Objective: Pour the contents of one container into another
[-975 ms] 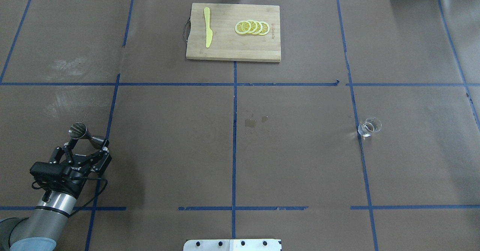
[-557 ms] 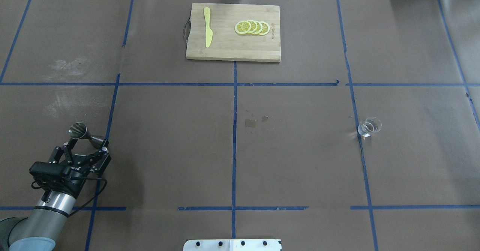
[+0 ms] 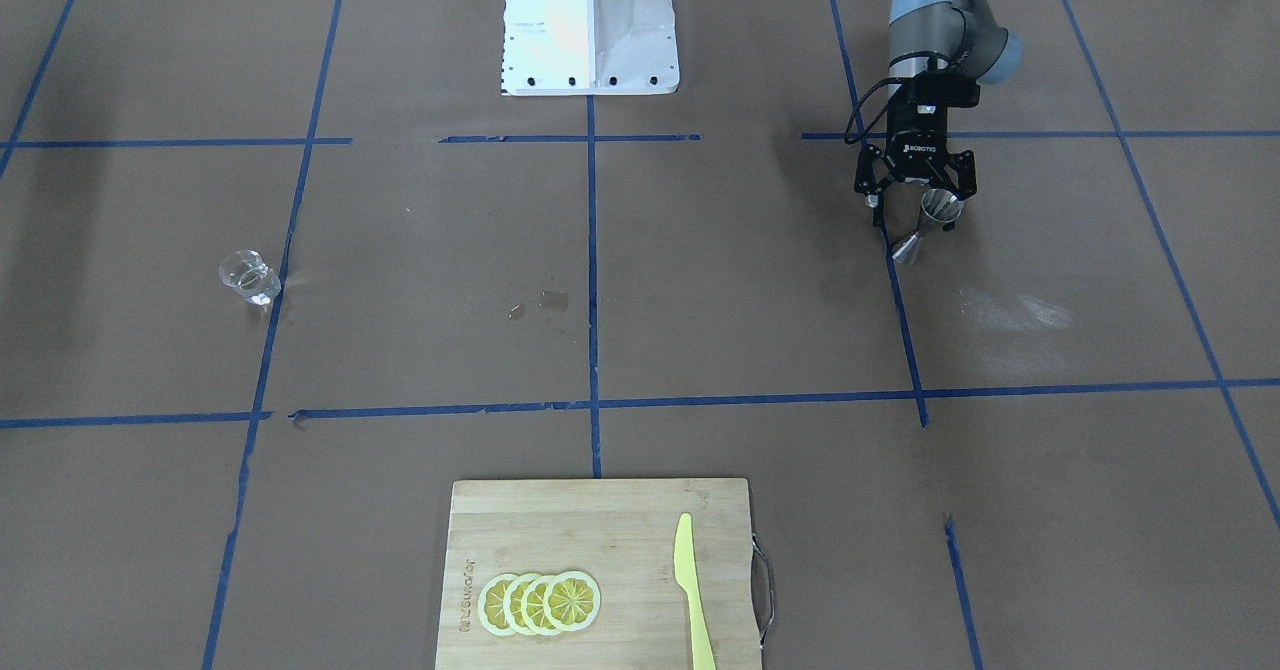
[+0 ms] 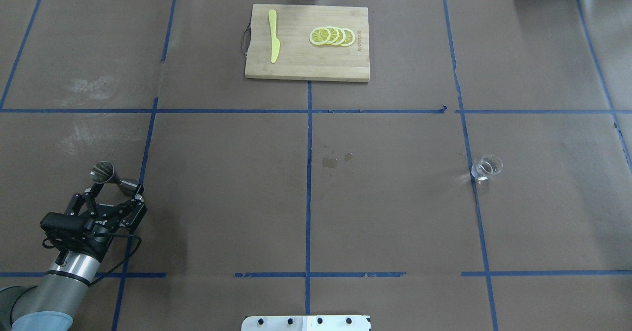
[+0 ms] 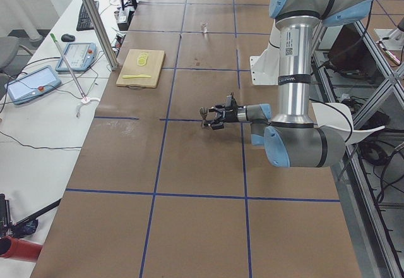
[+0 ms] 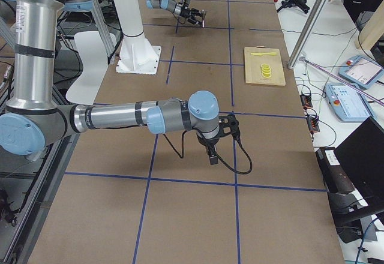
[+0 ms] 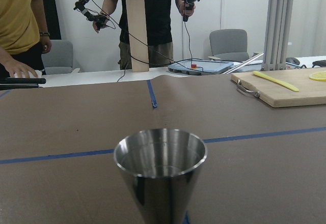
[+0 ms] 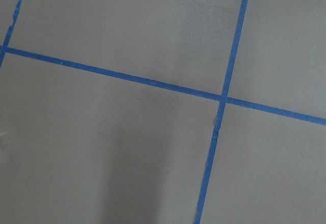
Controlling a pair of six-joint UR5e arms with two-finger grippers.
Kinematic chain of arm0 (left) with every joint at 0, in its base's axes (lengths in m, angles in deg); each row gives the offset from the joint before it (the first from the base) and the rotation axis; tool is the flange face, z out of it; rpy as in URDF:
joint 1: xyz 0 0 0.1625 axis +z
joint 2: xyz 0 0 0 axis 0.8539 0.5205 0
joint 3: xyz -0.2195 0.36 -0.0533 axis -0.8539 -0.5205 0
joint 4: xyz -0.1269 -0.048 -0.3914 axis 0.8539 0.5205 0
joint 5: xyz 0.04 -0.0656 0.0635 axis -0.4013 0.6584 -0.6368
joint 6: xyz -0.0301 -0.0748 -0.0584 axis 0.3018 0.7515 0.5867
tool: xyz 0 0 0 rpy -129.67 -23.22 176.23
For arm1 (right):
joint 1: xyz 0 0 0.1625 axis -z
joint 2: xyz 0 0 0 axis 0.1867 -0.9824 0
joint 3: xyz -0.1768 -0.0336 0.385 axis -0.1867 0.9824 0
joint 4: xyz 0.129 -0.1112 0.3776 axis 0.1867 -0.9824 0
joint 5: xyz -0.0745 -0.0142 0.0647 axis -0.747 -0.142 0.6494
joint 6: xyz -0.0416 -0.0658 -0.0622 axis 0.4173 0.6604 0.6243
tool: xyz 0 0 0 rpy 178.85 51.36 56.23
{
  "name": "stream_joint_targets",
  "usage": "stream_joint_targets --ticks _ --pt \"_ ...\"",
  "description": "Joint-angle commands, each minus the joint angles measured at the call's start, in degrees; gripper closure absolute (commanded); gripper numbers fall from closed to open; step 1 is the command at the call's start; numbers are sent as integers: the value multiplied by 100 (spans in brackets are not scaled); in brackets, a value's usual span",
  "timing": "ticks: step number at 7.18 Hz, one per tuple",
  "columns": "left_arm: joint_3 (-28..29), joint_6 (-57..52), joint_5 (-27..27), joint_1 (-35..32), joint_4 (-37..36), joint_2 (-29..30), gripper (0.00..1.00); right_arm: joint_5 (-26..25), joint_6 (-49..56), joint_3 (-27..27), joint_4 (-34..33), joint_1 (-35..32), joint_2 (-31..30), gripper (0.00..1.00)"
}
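1. Left gripper: low over the table, pointing away from the robot base. The jaws are spread wide and grip nothing.
2. Jigger: upright, directly in front of the left gripper, at the mouth of the spread jaws. The overhead view shows a jaw tip on either side of its lower cone. Whether either tip touches the metal cannot be told.
3. Left wrist view: the jigger's upper cone fills the lower centre of the frame, rim level and mouth facing up. No jaw shows in this view.
4. Cup: upright on the table, well apart from the left gripper, far off to its right beside a line of blue tape. Its contents cannot be made out.
5. Right gripper: seen only from the right side camera, hanging over the table and pointing down. Its own wrist view shows bare table and tape lines only — jaw opening cannot be told.
6. Board: well ahead of the left gripper and to its right, at the far edge of the table. It carries a yellow knife and a row of overlapping lemon slices.
7. Stains: small wet marks on the table between the jigger and the cup — nearer the middle.
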Motion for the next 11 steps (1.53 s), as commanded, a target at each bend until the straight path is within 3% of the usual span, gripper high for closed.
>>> stream_joint_targets --ticks 1,4,8,11 --pt "-4 18 147 -78 0 -1 8 0 0 0 0 -3 9 0" --pt "-4 36 280 -272 61 7 15 0 18 0 0 -38 0 0" --pt "66 62 271 -263 176 42 46 0 17 0 0 -64 0 0" --pt "128 63 262 -255 184 60 49 0 18 0 0 -82 -8 0"
